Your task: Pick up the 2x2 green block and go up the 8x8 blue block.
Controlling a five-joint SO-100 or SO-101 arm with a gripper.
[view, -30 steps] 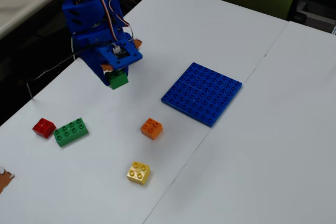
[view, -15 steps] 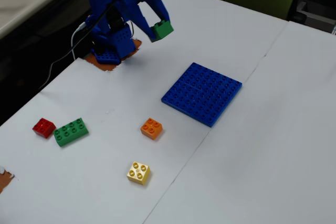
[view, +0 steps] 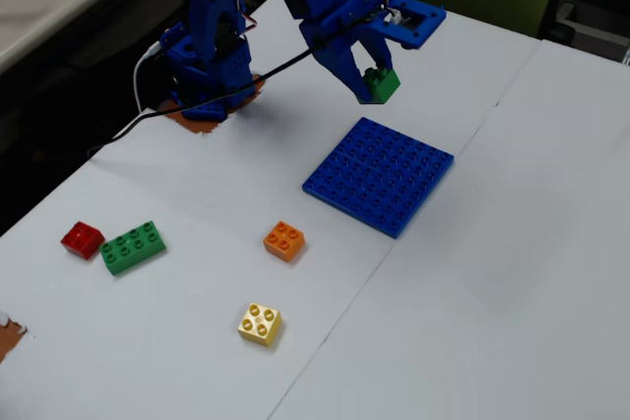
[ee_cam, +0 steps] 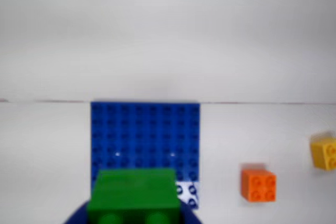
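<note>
2x2 green block [view: 380,85]: small, square, studded | your jaws clamp it (airborne) | 8x8 blue block [view: 379,175]: flat, bare

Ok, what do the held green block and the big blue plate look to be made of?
Green block in the end effector: looks like hard moulded plastic, smooth and slightly glossy, with crisp edges and round studs visible in the wrist view. Blue plate: seemingly the same rigid plastic, thin and flat, with even rows of studs and small light glints on top. Neither shows any bending.
</note>
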